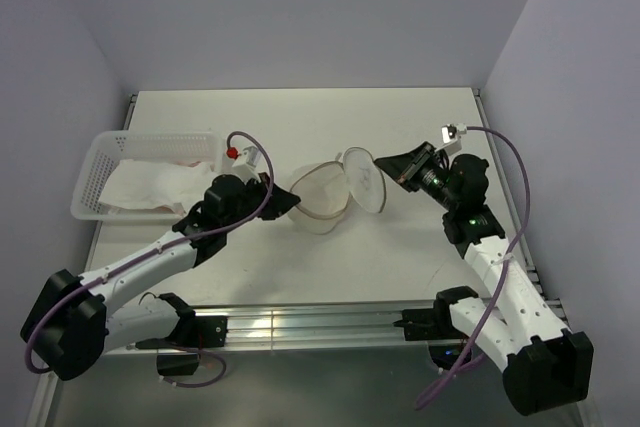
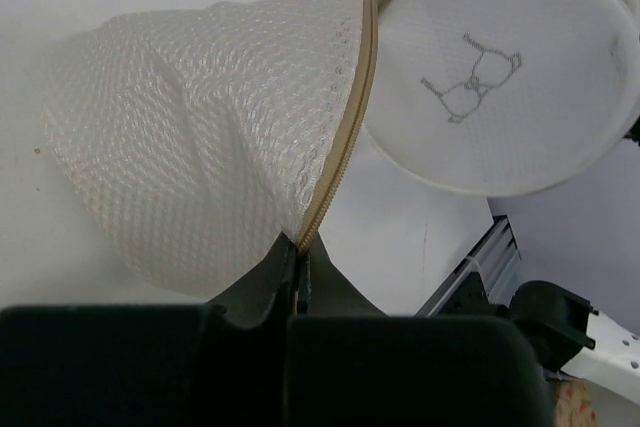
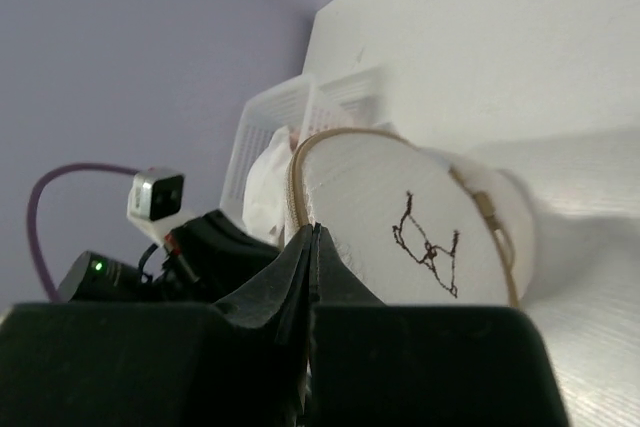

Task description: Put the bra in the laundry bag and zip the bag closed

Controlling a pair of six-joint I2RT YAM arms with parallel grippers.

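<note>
Top external view: the laundry bag sits unzipped at the frame's centre, right of the white basket. The left gripper is clamped tight on the zipper rim of its lower half, and the right gripper pinches the upright lid's edge.

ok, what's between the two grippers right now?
Just the bag, lying open. The left gripper pinches the dome half's rim and the right gripper pinches the lid's rim. The top view shows it.

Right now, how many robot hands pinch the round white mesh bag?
2: left hand on the bowl half of the round white mesh bag, right hand on its lid.
</note>
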